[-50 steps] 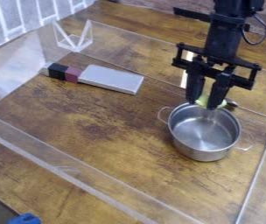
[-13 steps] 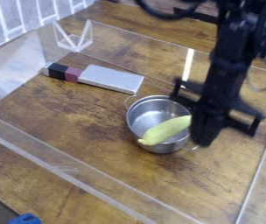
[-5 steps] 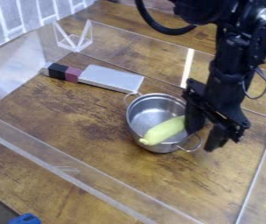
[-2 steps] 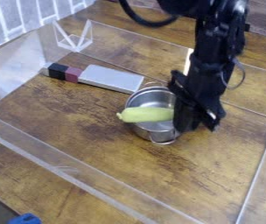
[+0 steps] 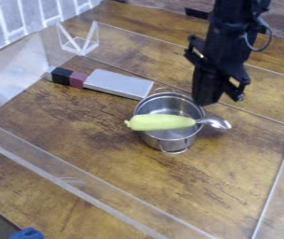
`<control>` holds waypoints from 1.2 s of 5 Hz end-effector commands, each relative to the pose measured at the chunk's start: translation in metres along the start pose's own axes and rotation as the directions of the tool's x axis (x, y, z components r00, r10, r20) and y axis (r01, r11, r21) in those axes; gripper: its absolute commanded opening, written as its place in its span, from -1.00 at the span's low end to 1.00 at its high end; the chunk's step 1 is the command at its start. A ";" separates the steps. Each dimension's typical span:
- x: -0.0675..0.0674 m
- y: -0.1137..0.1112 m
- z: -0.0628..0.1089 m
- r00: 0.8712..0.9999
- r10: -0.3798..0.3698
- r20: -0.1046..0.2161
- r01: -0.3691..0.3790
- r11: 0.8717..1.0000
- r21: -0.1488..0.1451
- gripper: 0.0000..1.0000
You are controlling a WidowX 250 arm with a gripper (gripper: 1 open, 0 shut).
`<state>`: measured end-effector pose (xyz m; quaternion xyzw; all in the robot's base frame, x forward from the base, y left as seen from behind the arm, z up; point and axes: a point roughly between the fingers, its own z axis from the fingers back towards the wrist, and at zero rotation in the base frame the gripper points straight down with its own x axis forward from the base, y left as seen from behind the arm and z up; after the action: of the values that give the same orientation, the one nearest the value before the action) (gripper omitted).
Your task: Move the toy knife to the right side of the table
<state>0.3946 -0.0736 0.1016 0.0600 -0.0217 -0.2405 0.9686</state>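
Note:
The toy knife (image 5: 104,83) lies flat on the left half of the table (image 5: 57,131), grey blade pointing right, black-and-pink handle to the left. My gripper (image 5: 212,96) hangs pointing down, right of the middle, well to the right of the knife and apart from it. Its fingers are shut, and I see nothing between them. Just below it stands a steel pot (image 5: 171,133) with a yellow-green-handled spoon lying across its rim. The spoon's metal end (image 5: 216,122) sticks out to the right under the gripper.
Low clear acrylic walls (image 5: 132,201) edge the tabletop. A clear angled stand (image 5: 76,39) sits at the back left. A blue object (image 5: 26,233) shows at the bottom left outside the wall. Bare wood lies right of and in front of the pot.
The gripper shut and then rose, moving up and back from the pot's right side. The pot slid a little to the left, and the spoon now lies across its rim.

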 end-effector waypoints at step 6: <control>0.009 0.001 0.038 0.994 -0.012 0.111 0.009 0.999 0.033 -1.00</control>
<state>0.3961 -0.0840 0.1041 0.0605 -0.0314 -0.2562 0.9642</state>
